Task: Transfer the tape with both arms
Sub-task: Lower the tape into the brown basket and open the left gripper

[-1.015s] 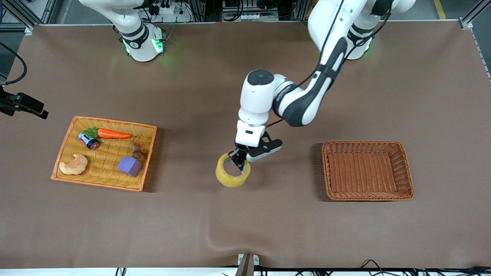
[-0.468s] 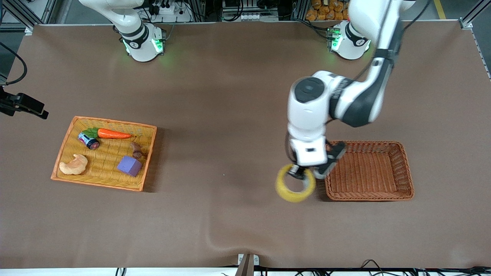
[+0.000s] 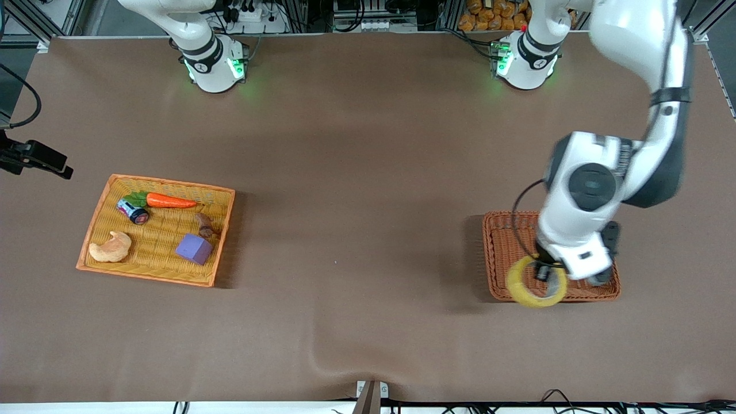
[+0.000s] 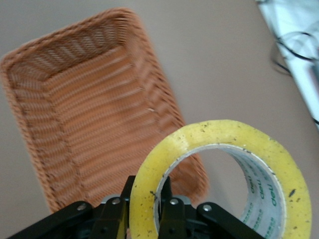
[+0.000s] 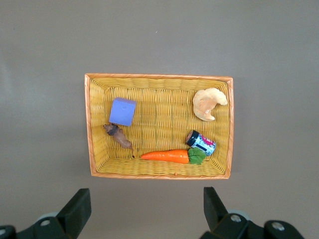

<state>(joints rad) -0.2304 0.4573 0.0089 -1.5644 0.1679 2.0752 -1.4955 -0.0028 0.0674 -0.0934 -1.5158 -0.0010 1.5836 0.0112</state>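
Left gripper (image 3: 545, 275) carrying the tape (image 3: 536, 282) over the brown wicker basket (image 3: 498, 253).

Its fingers are pinching the roll's wall, one inside the core and one outside, with the tape hanging above the basket's edge nearer the front camera. The roll looks light and stiff; its smooth wall could slip, so the rim is the sensible hold. The right gripper (image 5: 144, 209) is waiting with fingers spread over the yellow tray (image 5: 90, 127), which is holding a carrot (image 5: 164, 156), croissant (image 5: 209, 103), purple cube (image 5: 122, 111) and small can (image 5: 201, 142). Nothing is blocking the basket.
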